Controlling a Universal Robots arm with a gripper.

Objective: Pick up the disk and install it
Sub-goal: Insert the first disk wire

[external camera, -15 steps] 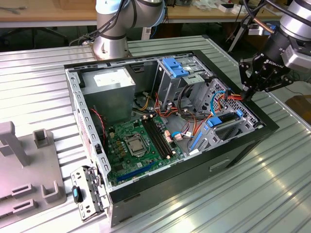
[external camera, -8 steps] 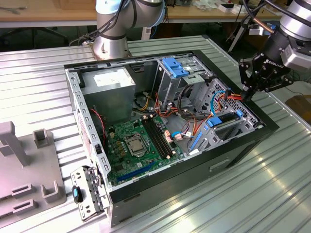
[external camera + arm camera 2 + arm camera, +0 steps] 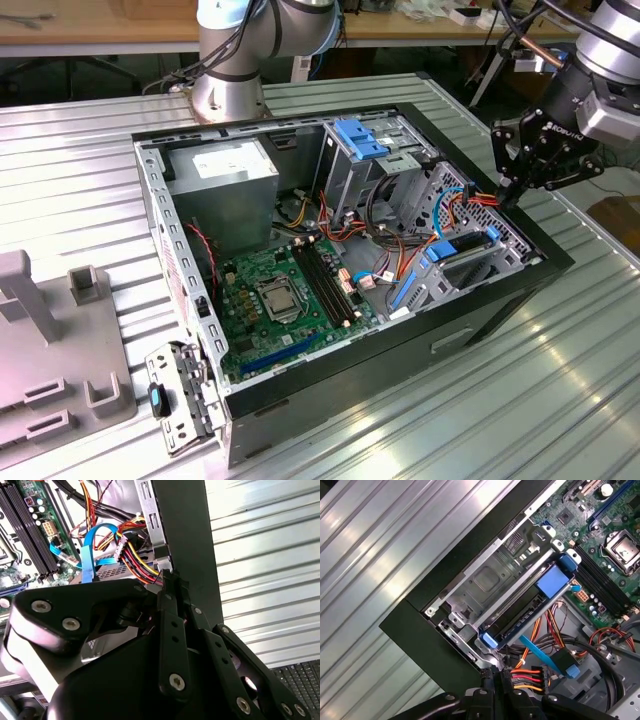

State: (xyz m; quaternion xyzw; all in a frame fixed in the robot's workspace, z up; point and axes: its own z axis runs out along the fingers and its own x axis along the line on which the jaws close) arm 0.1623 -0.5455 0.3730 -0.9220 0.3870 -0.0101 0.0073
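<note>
My pincer (image 3: pixel 508 193) is closed at the rim of the computer case (image 3: pixel 545 262), and the disk (image 3: pixel 468 247) lies just below it.
My fingertips (image 3: pixel 494 676) are by the connector of the red, yellow and black wires (image 3: pixel 527 677); I cannot tell if they pinch it. The disk, in its blue carrier, sits slotted in the metal drive cage (image 3: pixel 487 580), near my tips but apart. My wrist (image 3: pixel 605 75) leans in from the exterior view's right, fingers pointing down.

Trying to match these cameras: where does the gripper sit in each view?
Exterior view: gripper at the exterior view's right, by the case's black rim.
Second wrist view: gripper close against that rim, by red and yellow wires.
First wrist view: gripper beside the red and orange wires.
Shared landmark: the black rim.
</note>
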